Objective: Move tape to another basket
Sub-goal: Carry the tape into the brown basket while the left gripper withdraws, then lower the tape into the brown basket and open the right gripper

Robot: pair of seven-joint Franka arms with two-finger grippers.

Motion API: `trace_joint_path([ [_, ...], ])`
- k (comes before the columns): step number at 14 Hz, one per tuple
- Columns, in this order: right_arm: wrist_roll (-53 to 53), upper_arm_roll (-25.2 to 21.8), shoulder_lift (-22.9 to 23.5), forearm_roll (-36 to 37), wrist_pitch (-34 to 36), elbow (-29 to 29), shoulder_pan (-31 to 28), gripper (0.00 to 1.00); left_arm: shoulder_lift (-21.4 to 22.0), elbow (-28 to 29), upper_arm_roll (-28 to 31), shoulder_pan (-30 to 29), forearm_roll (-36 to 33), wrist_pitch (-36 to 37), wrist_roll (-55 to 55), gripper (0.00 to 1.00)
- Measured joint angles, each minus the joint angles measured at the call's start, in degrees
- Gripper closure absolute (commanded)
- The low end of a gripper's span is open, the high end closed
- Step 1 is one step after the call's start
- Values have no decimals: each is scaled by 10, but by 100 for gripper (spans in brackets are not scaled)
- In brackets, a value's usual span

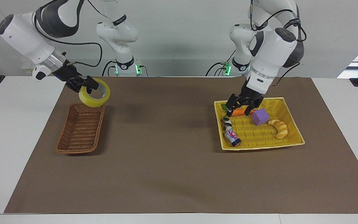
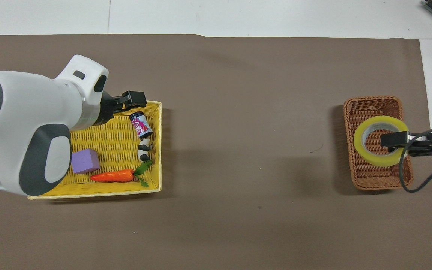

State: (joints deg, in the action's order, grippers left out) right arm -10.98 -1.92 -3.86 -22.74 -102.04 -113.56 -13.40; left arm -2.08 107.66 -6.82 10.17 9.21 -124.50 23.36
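Tape (image 1: 94, 92) clamped in right end effector (image 1: 84, 85) – overhead shows it over basket (image 2: 354, 108).

Bright, even indoor light from above. Soft, diffuse shadows on brown mat (image 1: 179, 174), darkest at 3 o'clock side of wicker basket (image 1: 80, 128) in facing view. Daylight at window, 3 o'clock edge. Both views sharp, without glare.

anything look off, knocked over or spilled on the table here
Nothing stands out. The tape hangs in the right gripper over the brown basket, which sits level. The carrot, purple cube and small can lie inside the yellow tray, under the open left gripper.
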Motion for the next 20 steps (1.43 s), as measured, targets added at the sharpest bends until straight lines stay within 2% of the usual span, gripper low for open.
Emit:
trace_joint_path([
  [3,-107,-1,69,-11,-69,-21,-65,100,0,-16,2,-63,-8,46,-117,0],
  [5,-128,-1,101,-37,-102,-20,-80,100,1,-42,3,-101,-8,85,-173,0],
  [7,-128,1,112,-56,-118,-19,-79,100,3,-69,4,-124,-9,130,-205,0],
  [9,-131,1,122,-68,-120,-19,-81,100,5,-95,14,-130,-16,175,-235,0],
  [12,-138,1,142,-76,-130,-19,-86,100,5,-142,19,-130,-80,240,-260,0],
  [14,-155,1,158,-80,-136,-19,-87,97,5,-160,18,-130,-94,266,-267,0],
  [15,-158,1,164,-81,-138,-19,-87,84,6,-168,18,-130,-95,277,-268,0],
  [17,-159,1,168,-81,-138,-21,-87,68,19,-163,19,-130,-96,288,-269,0],
  [18,-159,1,169,-81,-138,-23,-87,55,29,-152,19,-130,-96,288,-273,0],
  [20,-159,1,172,-81,-138,-26,-87,0,41,-136,19,-130,-96,287,-283,0],
])
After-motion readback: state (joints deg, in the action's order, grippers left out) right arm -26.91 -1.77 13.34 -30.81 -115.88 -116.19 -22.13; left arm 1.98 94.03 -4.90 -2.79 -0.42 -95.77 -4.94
